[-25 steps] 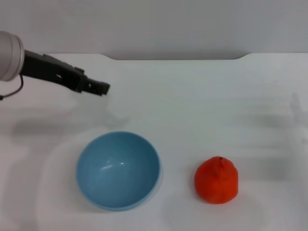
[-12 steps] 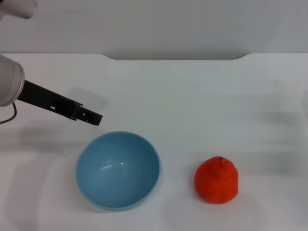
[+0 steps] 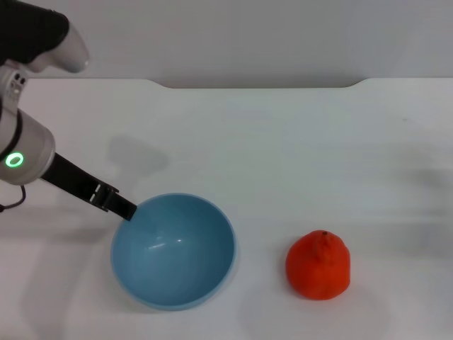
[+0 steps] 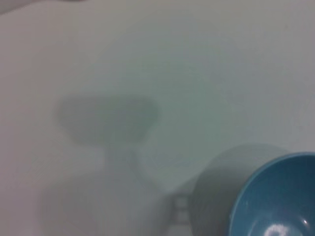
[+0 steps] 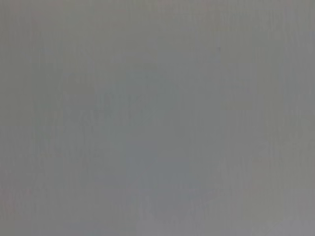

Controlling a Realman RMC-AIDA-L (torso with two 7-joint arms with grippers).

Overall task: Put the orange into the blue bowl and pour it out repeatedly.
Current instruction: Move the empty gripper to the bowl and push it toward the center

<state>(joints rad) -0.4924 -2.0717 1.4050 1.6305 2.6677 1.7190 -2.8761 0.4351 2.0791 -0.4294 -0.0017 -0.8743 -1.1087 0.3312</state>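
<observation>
Blue bowl (image 3: 173,251) holds nothing; orange (image 3: 318,265) sits beside it.

The blue bowl (image 3: 173,251) looks like smooth glazed ceramic or hard plastic; its inside is glossy, with small bright highlights, and the left wrist view shows the same shine on its curved wall (image 4: 275,201). The orange (image 3: 318,265) has a matt, slightly bumpy skin with faint ridges running toward its stem nub. The table (image 3: 283,142) is a smooth, pale, matt surface that takes soft shadows. The left gripper (image 3: 122,208) is dark and matt, probably plastic or coated metal, on a smooth white satin arm casing (image 3: 28,152).
</observation>
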